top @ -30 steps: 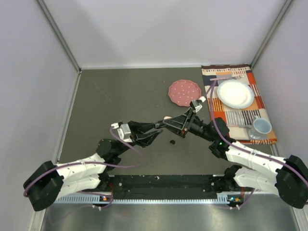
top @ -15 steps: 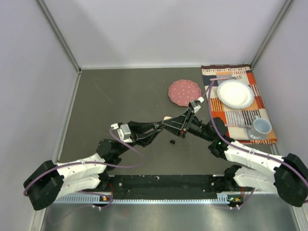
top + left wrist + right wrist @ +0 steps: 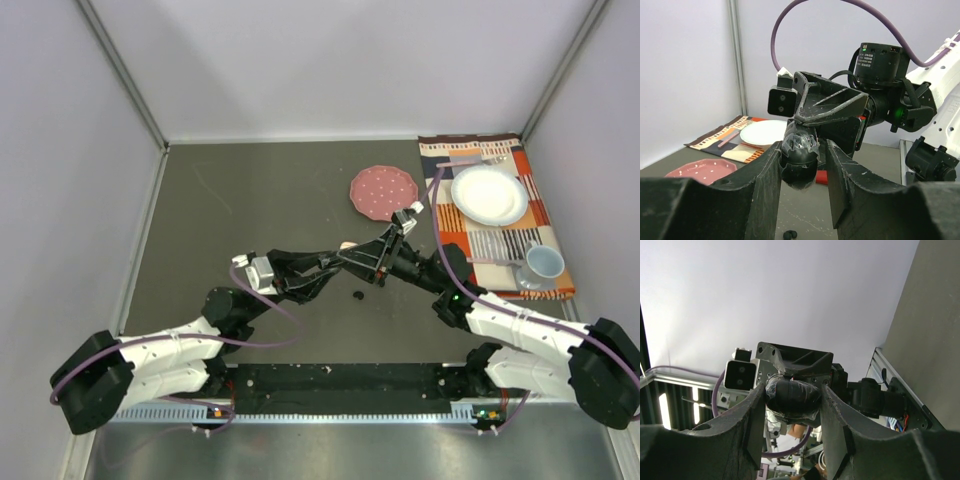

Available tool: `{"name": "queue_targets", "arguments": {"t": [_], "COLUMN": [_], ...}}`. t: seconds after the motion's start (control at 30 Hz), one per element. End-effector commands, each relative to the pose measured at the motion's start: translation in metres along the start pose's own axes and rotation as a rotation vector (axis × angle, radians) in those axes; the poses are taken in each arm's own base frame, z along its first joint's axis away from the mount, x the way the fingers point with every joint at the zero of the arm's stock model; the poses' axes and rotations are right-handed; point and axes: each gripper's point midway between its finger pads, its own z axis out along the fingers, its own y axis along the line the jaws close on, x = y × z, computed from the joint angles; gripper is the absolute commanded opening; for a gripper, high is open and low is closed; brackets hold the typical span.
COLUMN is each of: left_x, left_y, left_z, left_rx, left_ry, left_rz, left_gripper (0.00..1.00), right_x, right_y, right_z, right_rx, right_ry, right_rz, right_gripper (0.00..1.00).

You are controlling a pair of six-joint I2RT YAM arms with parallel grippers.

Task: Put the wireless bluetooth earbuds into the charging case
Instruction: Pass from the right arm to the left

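— Where the two arms meet above the middle of the table [image 3: 250, 200], what is entered?
— Item one: black rounded case [image 3: 799, 165], glossy, crinkled clear film over its top, clear of the table surface. Item two: right gripper [image 3: 792, 390], both fingers pressed against the sides of the case, clamping it. Item three: left gripper [image 3: 803, 150], fingers flanking the same case from the opposite side, one touching it, a thin slit showing at the other; whether it grips cannot be told.
— And the earbuds?
— One entry: black earbud [image 3: 357, 295], tiny, lying loose on the table just on the near-edge side of the grippers, apart from the case.
— Remaining stock?
— Pink disc [image 3: 382, 192], flat, toward the far edge, right of centre. Patterned mat [image 3: 495, 245], far right corner, bearing a white plate [image 3: 489, 194] and, closer to the near edge, a pale cup [image 3: 545, 262]
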Motion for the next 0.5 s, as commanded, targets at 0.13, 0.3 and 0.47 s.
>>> {"name": "queue_targets", "arguments": {"t": [0.13, 0.3, 0.47], "left_x": [-0.016, -0.012, -0.014], "left_y": [-0.001, 0.000, 0.002], "left_z": [0.009, 0.009, 0.008], "left_rx": [0.004, -0.006, -0.014], "left_ry": [-0.053, -0.045, -0.053], "left_rz": [0.016, 0.010, 0.012], "left_gripper": [0.44, 0.45, 0.45], "right_x": [-0.004, -0.003, -0.003], "right_y": [0.026, 0.029, 0.029], "right_z": [0.000, -0.002, -0.002], "right_rx": [-0.095, -0.113, -0.115], "right_ry": [-0.021, -0.021, -0.022], "right_rz": [-0.054, -0.061, -0.057], "right_gripper": [0.02, 0.02, 0.02]}}
